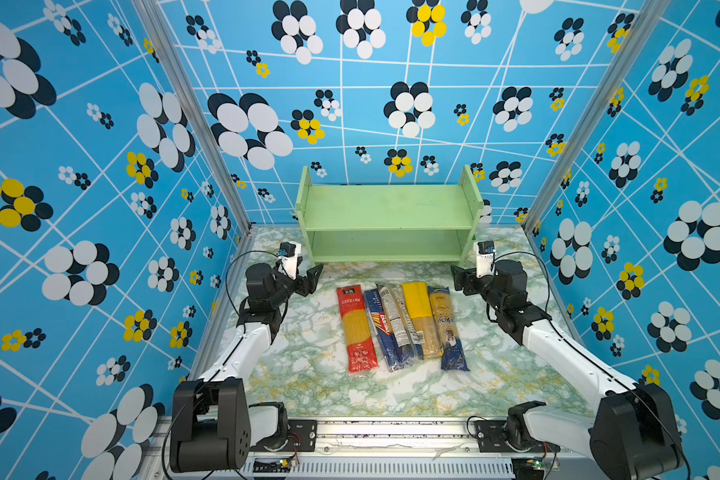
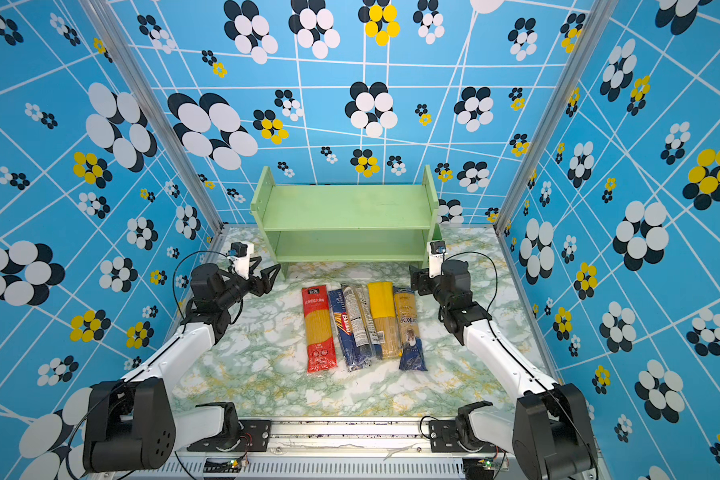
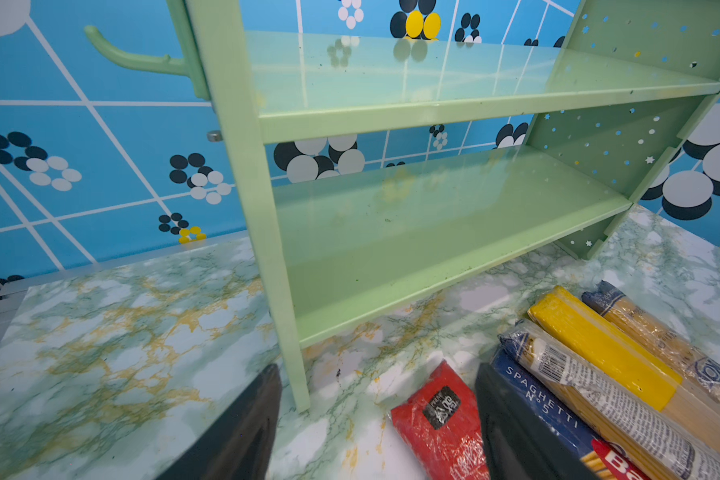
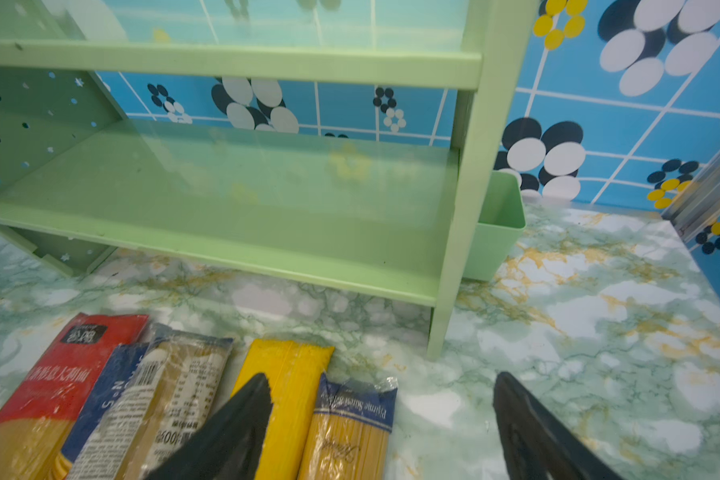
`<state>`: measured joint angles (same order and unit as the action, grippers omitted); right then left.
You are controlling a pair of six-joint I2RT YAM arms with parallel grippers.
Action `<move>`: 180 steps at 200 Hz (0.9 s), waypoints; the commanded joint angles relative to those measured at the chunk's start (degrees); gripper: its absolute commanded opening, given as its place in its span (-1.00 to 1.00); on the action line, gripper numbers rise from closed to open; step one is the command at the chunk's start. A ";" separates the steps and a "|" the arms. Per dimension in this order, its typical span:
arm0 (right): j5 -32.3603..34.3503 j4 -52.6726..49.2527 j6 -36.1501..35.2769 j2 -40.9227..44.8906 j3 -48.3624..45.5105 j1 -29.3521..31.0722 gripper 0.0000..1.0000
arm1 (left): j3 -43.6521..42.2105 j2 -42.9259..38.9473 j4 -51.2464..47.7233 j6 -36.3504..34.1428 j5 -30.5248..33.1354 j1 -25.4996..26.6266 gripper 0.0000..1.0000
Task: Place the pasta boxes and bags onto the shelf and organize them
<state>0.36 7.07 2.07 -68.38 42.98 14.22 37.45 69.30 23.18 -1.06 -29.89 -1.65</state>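
I have both arms reaching in over the marbled table (image 1: 308, 374), one on each side of the pasta. The pale green shelf (image 1: 387, 205) stands at the far end of the table, its open front facing my arms. None of the packs is on either tier. All five lie flat on the table just in front of it, side by side, their long sides running toward the shelf. From left to right in both top views I see the red bag (image 1: 356, 328), the dark blue Barilla pack (image 1: 381, 328), the blue pack with a white label (image 1: 395, 320), the yellow-topped clear bag (image 1: 418, 316) and the clear bag with a blue end (image 1: 447, 328). The white-label pack overlaps the edge of the Barilla pack, and the rest sit close together. My left claw (image 1: 307, 279) hovers near the shelf's left front leg with its jaws spread wide and nothing held. In the left wrist view its dark fingers (image 3: 242, 432) frame bare table and the top end of the red bag. My right claw (image 1: 460, 281) hovers near the shelf's right front leg, also wide open and holding nothing. In the right wrist view one finger (image 4: 225, 436) crosses in front of the yellow-topped bag and the other hangs over bare table. That view also shows a small green cup (image 4: 499, 224) fixed to the outside of the shelf's right side panel. The left wrist view shows a hook (image 3: 129, 58) sticking out from the left panel.
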 commanded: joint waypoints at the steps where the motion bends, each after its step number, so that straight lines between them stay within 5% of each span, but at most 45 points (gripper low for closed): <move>1: -2.59 -10.23 2.90 1.32 2.41 0.20 0.75 | 0.83 -3.37 -9.28 1.94 2.07 1.84 0.50; 62: -5.79 -19.01 9.08 -1.13 3.82 0.28 0.76 | 3.66 -7.89 -22.35 9.75 6.16 6.82 0.47; 180: -8.71 -17.81 10.56 -6.55 3.11 0.80 0.78 | -2.47 -9.62 -23.42 21.19 11.12 12.75 0.39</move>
<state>-6.87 -9.47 12.71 -73.38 44.51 14.57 36.77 60.45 0.16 17.34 -20.91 9.63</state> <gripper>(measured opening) 0.892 0.697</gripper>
